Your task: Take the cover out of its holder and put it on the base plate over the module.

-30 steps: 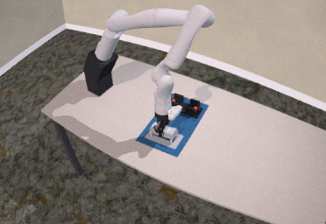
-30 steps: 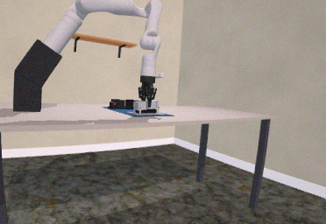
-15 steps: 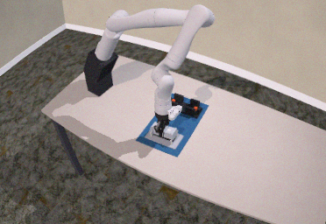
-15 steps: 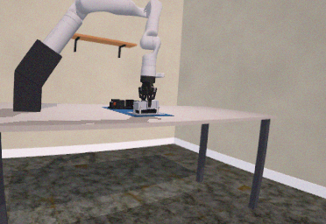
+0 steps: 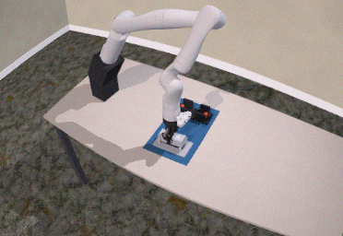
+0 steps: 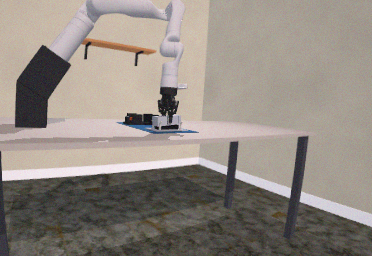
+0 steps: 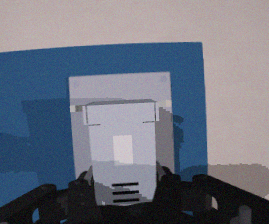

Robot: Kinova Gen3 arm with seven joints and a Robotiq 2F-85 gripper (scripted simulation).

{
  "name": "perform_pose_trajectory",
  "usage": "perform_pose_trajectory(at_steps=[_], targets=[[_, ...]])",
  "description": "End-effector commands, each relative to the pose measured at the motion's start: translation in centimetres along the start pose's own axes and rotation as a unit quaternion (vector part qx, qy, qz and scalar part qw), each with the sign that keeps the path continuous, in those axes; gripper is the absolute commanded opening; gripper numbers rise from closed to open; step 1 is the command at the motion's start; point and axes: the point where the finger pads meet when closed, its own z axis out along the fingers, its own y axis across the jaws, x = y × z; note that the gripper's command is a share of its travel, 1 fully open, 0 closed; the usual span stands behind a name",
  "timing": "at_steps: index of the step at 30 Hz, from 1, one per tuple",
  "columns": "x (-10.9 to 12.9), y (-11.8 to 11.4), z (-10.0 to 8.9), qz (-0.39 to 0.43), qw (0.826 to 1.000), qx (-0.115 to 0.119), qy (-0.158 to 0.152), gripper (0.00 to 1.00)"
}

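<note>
My gripper is shut on the cover, a pale grey thin-walled box. It holds the cover low over the grey base plate, which lies at the near end of the blue mat. In the wrist view the cover sits between my two dark fingers and hides most of the base plate; the module is hidden beneath it. In the exterior view the cover is level with the plate or just above it; I cannot tell whether it touches.
The black holder with orange marks stands at the far end of the blue mat, empty; it also shows in the exterior view. The arm's dark base block stands at the table's far left corner.
</note>
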Motion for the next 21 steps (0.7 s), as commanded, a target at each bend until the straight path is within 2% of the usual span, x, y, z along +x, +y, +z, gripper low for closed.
perform_pose_trajectory(at_steps=[1,21], targets=[[0.13,0.01,0.46,-0.002,1.000,0.001,0.002,0.00],[0.21,0.01,0.67,-0.002,1.000,0.001,0.002,0.00]])
